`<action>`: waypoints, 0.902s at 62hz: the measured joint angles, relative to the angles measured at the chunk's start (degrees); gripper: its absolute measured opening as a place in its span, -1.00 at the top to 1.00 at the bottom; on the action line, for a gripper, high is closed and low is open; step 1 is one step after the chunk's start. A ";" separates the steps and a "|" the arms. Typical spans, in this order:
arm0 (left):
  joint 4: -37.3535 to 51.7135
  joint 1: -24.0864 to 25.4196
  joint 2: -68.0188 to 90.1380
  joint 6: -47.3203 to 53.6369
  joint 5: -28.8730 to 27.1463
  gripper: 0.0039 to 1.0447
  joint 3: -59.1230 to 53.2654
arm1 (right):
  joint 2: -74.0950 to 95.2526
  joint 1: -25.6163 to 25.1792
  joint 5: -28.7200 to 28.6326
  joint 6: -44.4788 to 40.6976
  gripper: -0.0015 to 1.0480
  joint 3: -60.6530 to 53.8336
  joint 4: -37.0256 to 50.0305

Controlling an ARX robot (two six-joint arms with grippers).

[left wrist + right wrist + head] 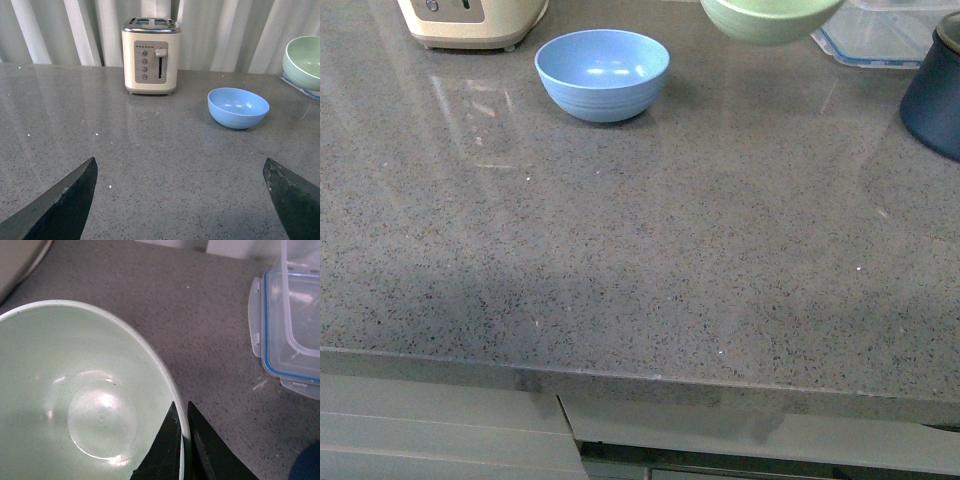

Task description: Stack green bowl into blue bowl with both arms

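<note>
Grey speckled stone table (620, 280), glossy, filling most of the front view; pale drawer fronts (440, 430) below its near edge.

Pale ribbed wall panelling (225, 35) behind the table's far edge, seen from the left wrist.

Cream two-slot toaster (151, 55) with metal top, lever and four round buttons on its face; upright at the far left of the table, near the wall.

Dark navy round pot (935, 100) at the far right, cut off by the frame edge.

Clear plastic food container with blue seal and side clips (292, 335), at the far right, between the pot and the green bowl; lid open.

Pale mint-green round plastic bowl (770, 18), upright, at the far side to the right of centre, partly out of the front view; base apparently lifted off the table, just beside the container. Inside empty.

Light sky-blue round ridged bowl (603, 73), upright and empty, resting on the table to the right of the toaster, well apart from the green bowl and to its left.

Right black pincer (184, 432), clamped on the green bowl's rim, one finger inside the wall and one outside.

Left black pincer (179, 164), spread wide with nothing between its fingers (75, 200), above bare table, facing the toaster and the blue bowl, well short of both.
</note>
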 joint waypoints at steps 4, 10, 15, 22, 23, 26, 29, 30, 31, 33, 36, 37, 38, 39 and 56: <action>0.00 0.00 0.00 0.00 0.00 -0.88 0.00 | -0.20 1.14 0.00 0.02 0.98 0.70 -0.26; 0.00 0.00 0.00 0.00 0.00 -0.88 0.00 | -0.20 2.82 0.07 0.04 0.98 1.16 -0.48; 0.00 0.00 0.00 0.00 0.00 -0.88 0.00 | 0.35 5.18 0.50 0.17 0.98 1.73 -0.68; 0.00 0.00 0.00 0.00 0.00 -0.88 0.00 | 2.60 7.80 1.20 0.52 0.98 4.83 -1.11; 0.00 0.00 0.00 0.00 -0.02 -0.88 0.00 | 2.89 8.04 1.33 0.52 0.98 5.07 -1.14; 0.00 0.00 0.00 0.00 0.00 -0.88 0.00 | 3.76 8.74 1.55 0.61 0.98 5.57 -1.20; 0.00 0.00 0.00 0.00 0.00 -0.88 0.00 | 4.74 9.42 1.79 0.63 0.98 6.03 -1.27; 0.00 0.00 0.00 0.00 0.00 -0.88 0.00 | 4.98 9.64 1.86 0.66 0.98 6.10 -1.27; 0.00 0.00 0.00 0.00 0.00 -0.88 0.00 | 5.29 9.79 1.90 0.63 0.98 6.19 -1.27; 0.00 0.00 0.00 0.00 0.00 -0.88 0.00 | 5.77 10.10 1.99 0.66 0.98 6.34 -1.27; 0.00 0.00 0.00 0.00 0.00 -0.88 0.00 | 6.60 10.45 2.01 0.70 0.98 6.69 -1.25; 0.00 0.00 0.00 -0.02 0.00 -0.88 0.00 | 6.80 10.56 2.03 0.72 0.98 6.75 -1.25; 0.00 0.00 0.00 0.00 0.00 -0.88 0.00 | 7.04 10.67 2.08 0.72 0.98 6.82 -1.25; 0.00 0.00 0.00 0.00 -0.02 -0.88 0.00 | 7.19 10.80 2.16 0.72 0.98 6.86 -1.25; 0.00 0.00 0.00 0.00 0.00 -0.88 0.00 | 8.90 12.13 2.62 0.81 0.98 7.93 -1.05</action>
